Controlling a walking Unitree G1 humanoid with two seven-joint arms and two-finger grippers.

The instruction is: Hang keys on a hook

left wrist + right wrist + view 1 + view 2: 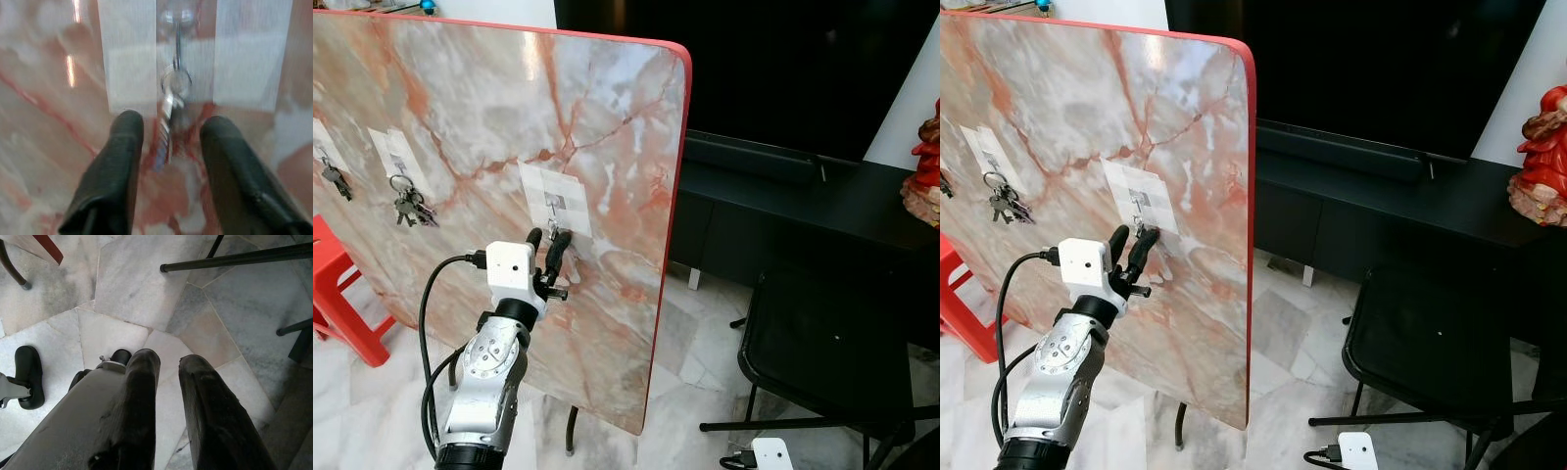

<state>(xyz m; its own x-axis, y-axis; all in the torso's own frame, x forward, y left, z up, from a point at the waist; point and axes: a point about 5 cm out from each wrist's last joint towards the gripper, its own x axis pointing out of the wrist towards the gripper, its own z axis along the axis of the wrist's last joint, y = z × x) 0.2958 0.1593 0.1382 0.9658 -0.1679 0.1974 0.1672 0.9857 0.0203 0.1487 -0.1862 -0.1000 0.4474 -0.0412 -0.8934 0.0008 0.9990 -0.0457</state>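
Spreading apart just below the rightmost hook [177,36], the fingers [113,171] of the left gripper [549,247] stand on either side of the keys [166,125] without pinching them — the key ring sits on the hook's lower end and the keys dangle between the two black tips against the marble. The wrist view is blurred, so I cannot tell whether either finger touches the keys. The hook is fixed on a pale adhesive patch [556,199] stuck to a marble-patterned tabletop [499,108] with a red edge, tipped up on its side like a wall. Further left on the same surface, a second bunch of keys [408,208] hangs from its own patch, and a third key [335,179] hangs near the left border. A red stool [340,294] stands beside the tabletop's lower left.

The right gripper [166,382] hangs low with its fingers slightly parted, pointing at the marble floor [127,289] — nothing between them. To the right are a black chair [822,343], a dark TV cabinet [803,211] and a red figurine [1540,157] on it.
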